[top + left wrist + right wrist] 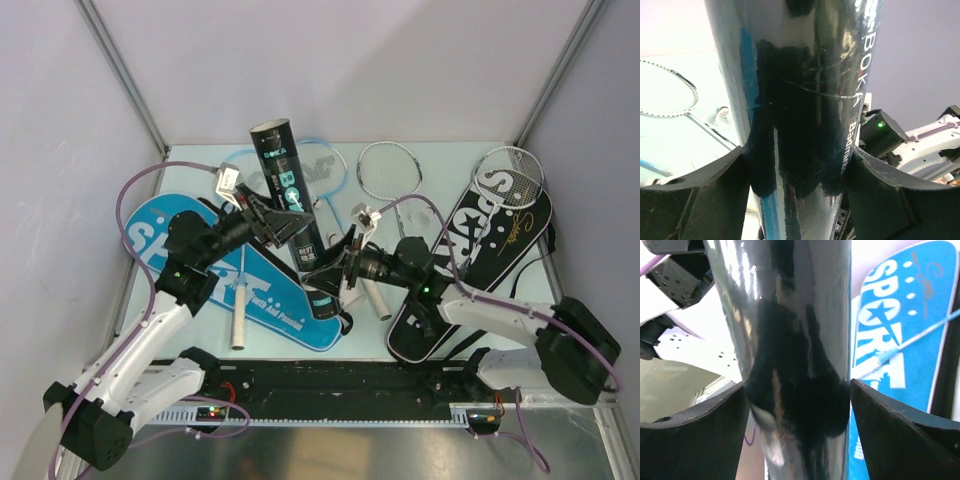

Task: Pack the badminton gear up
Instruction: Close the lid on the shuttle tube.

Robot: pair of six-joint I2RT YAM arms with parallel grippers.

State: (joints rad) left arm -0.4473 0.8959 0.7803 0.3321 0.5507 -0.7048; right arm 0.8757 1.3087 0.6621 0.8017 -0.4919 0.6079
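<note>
A black tube (290, 210) hangs tilted over the middle of the table, its open top toward the back. My left gripper (270, 220) holds its upper part. In the left wrist view both fingers (705, 195) press on the glossy tube (805, 75). My right gripper (332, 268) flanks the lower part. In the right wrist view the tube (790, 290) fills the space between the jaws, and a thin strip of blue shows between it and the right finger (890, 425). The left finger there touches it.
A blue SPORT cover (200, 265) lies at the left under a racket with a white handle (238, 320). A black SPORT cover (480, 250) lies at the right with a silver racket (510, 175) on it. More rackets (390, 170) and a white tube (378, 298) lie behind and below.
</note>
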